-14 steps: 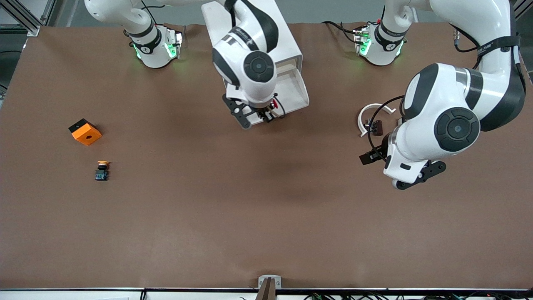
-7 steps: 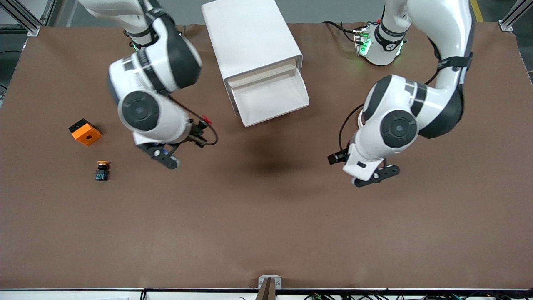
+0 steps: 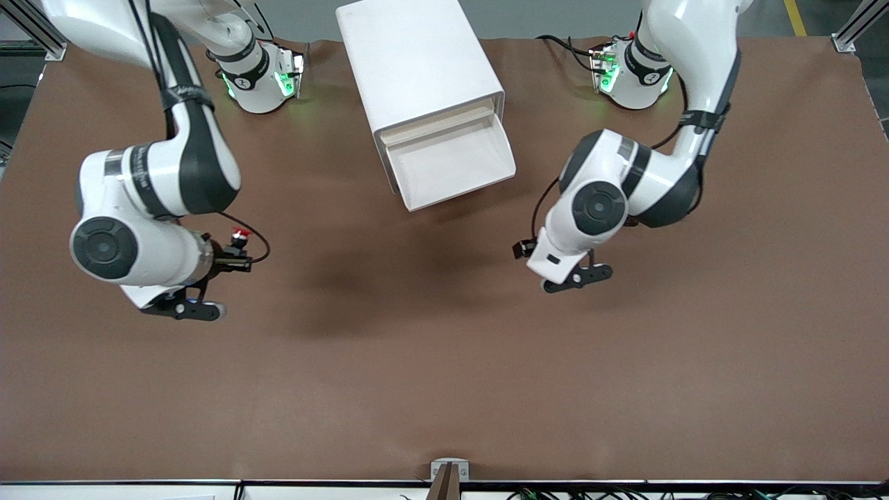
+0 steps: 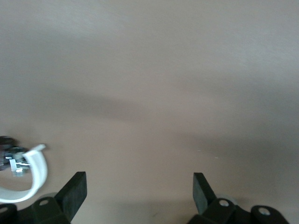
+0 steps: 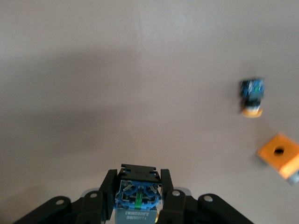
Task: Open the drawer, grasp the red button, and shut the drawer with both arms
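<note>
Right gripper (image 5: 138, 198): clenched on button (image 5: 138, 199), over table (image 3: 444, 361) at right arm's end. Left gripper (image 4: 140, 191): fingers spread, empty, over bare table. Drawer (image 3: 451, 163): pulled out of cabinet (image 3: 417, 62).

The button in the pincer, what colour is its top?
Red, held by the right pincer; the front view shows it best.

The counter (image 3: 444, 361) is plain brown. The cabinet (image 3: 417, 62) and drawer (image 3: 451, 163) are white, with cream edging. Both arms are white with black bands. A yellow-capped button (image 5: 252, 98) has a blue base; the cube (image 5: 279, 155) is orange.
</note>
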